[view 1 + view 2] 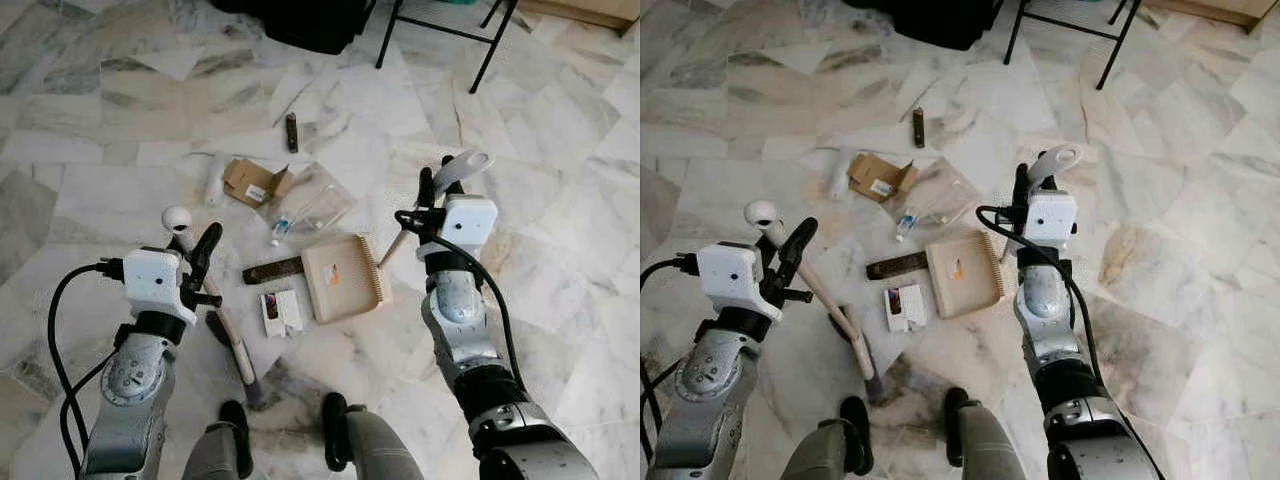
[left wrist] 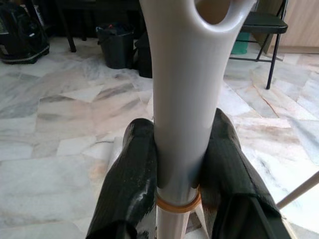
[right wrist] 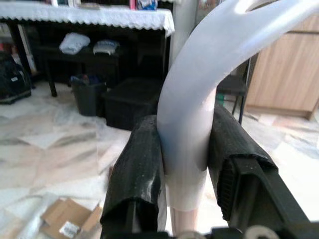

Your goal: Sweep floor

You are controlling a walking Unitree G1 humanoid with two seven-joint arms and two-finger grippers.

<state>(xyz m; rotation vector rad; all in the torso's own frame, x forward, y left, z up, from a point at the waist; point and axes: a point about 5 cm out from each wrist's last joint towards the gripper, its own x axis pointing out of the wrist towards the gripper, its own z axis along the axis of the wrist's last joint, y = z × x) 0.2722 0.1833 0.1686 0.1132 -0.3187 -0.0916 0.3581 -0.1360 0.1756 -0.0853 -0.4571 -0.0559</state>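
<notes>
My left gripper point(image 1: 200, 247) is shut on the broom point(image 1: 232, 335). Its white knob sticks up above the fingers, and the handle slants down to a dark brush head by my feet. In the left wrist view both fingers point(image 2: 134, 164) clamp the white handle point(image 2: 182, 99). My right gripper point(image 1: 432, 192) is shut on the white looped handle point(image 1: 465, 163) of the beige dustpan point(image 1: 345, 277), which rests flat on the marble floor between my arms. Scattered beyond the pan are a cardboard scrap point(image 1: 255, 183), a clear plastic bag point(image 1: 312, 205), a dark bar point(image 1: 272, 270), a small printed packet point(image 1: 280, 312) and a brown stub point(image 1: 291, 132).
Black folding chair legs point(image 1: 440, 30) and a black bag point(image 1: 310, 25) stand at the far edge. My feet point(image 1: 236, 432) are just behind the brush head. The right wrist view shows a table with a white cloth point(image 3: 84, 12), black bins point(image 3: 89, 97) and a wooden cabinet point(image 3: 284, 69).
</notes>
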